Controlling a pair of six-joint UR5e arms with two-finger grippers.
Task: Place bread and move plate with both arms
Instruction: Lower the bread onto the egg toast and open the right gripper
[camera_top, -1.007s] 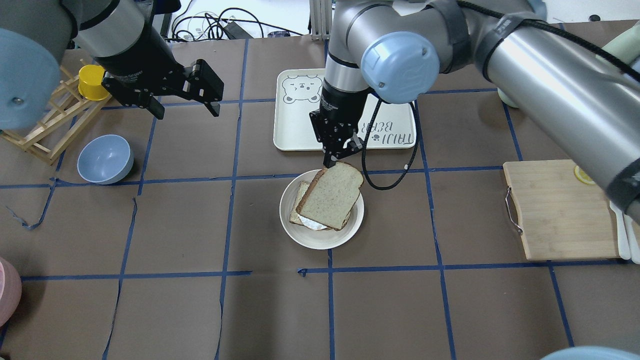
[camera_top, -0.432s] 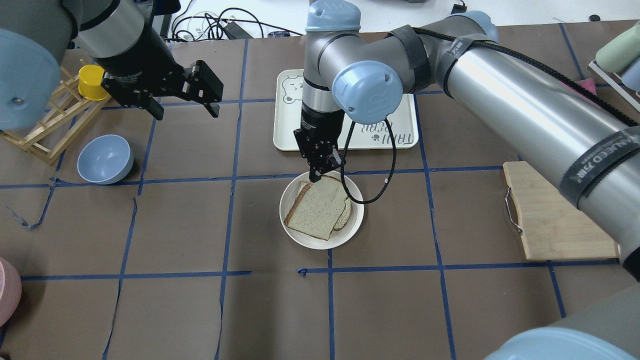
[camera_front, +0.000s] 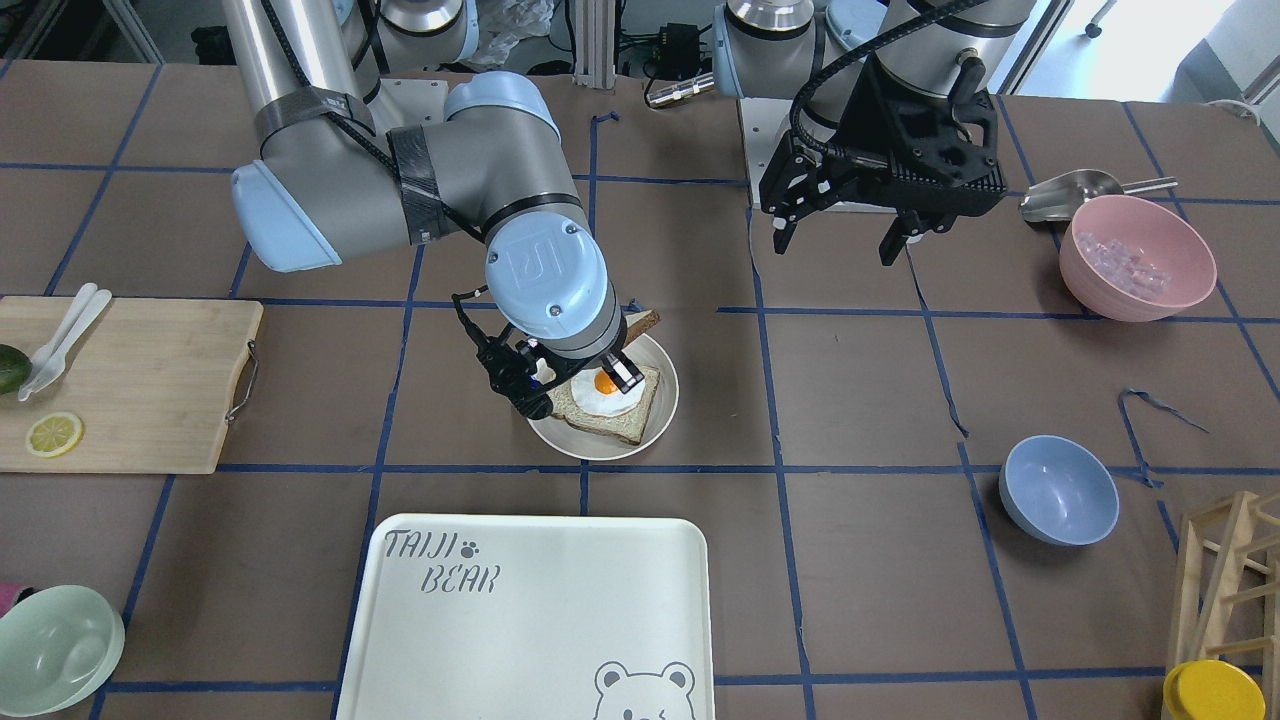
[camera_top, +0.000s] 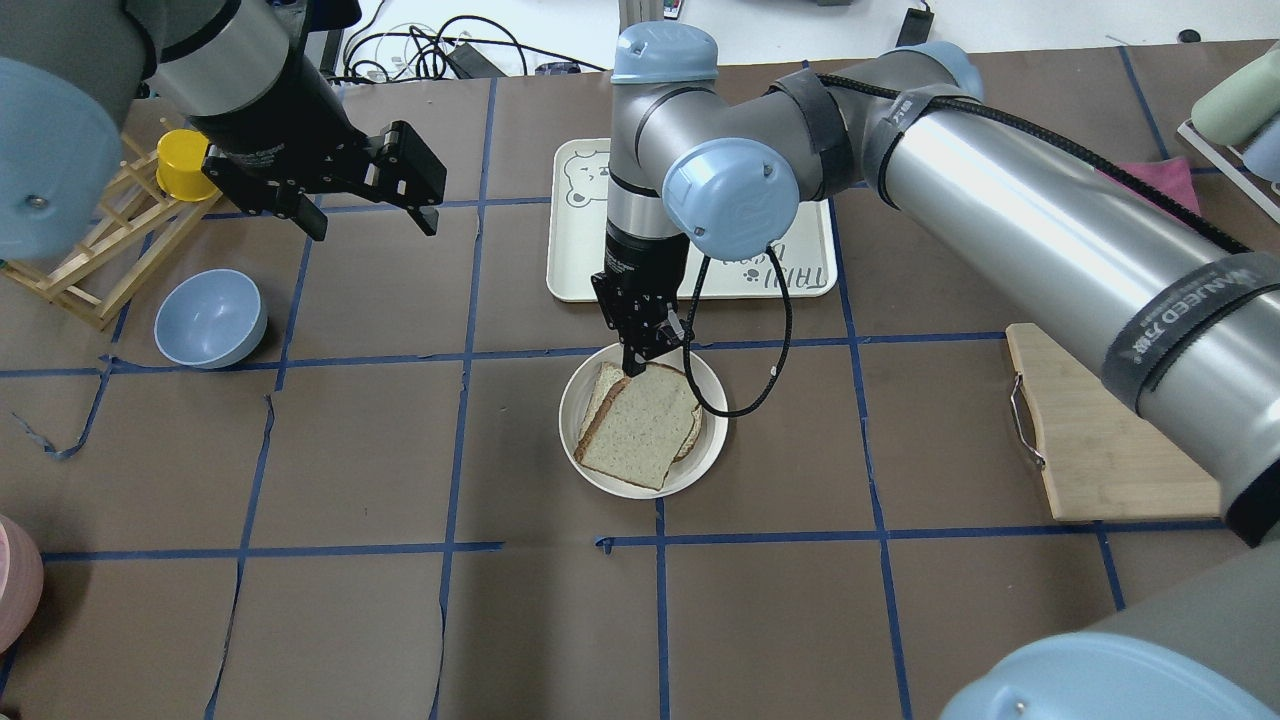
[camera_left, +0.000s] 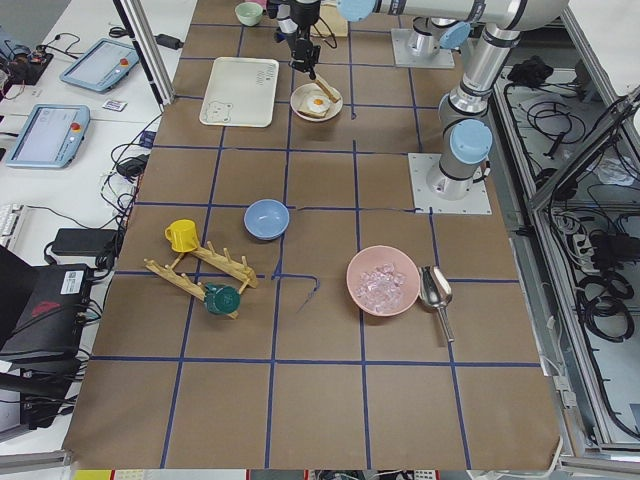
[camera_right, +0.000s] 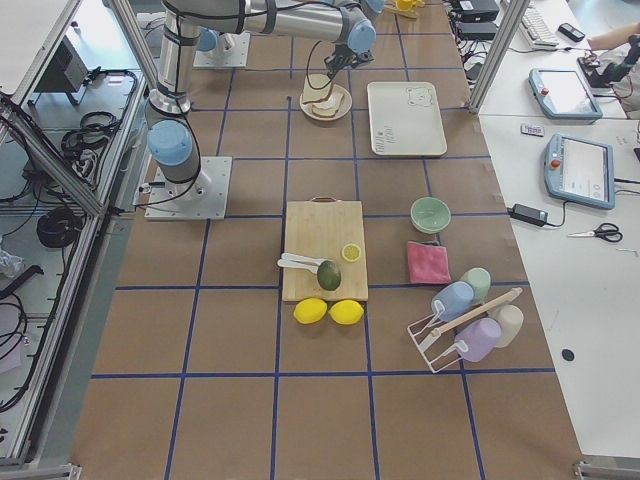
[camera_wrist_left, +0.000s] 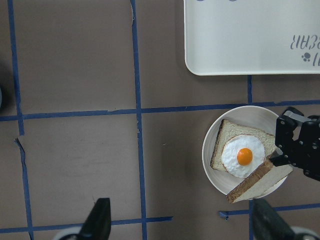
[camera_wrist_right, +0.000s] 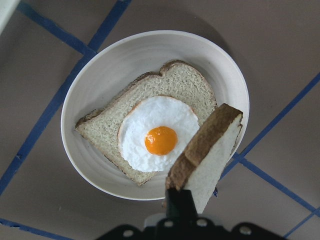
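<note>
Jaws of the silver-grey left arm (camera_top: 240, 70) hang spread wide and empty above the brown-papered counter (camera_top: 360, 450); at centre, the silver-grey right arm (camera_top: 1000, 190) has its jaws clamped on one edge of the plain, brown-crusted wholemeal bread slice (camera_top: 640, 425). That slice tilts over the round cream-white plate (camera_top: 565, 420), above an egg-topped slice (camera_wrist_right: 160, 140) lying flat in it; a rectangular cream bear-printed tray (camera_top: 575, 260) sits just beyond the plate.

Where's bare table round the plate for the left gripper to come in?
Bare: the squares between plate and blue bowl, and the row on the robot's side of the plate. Crowded: far rim, where the right gripper holds the bread, tray just beyond.
</note>
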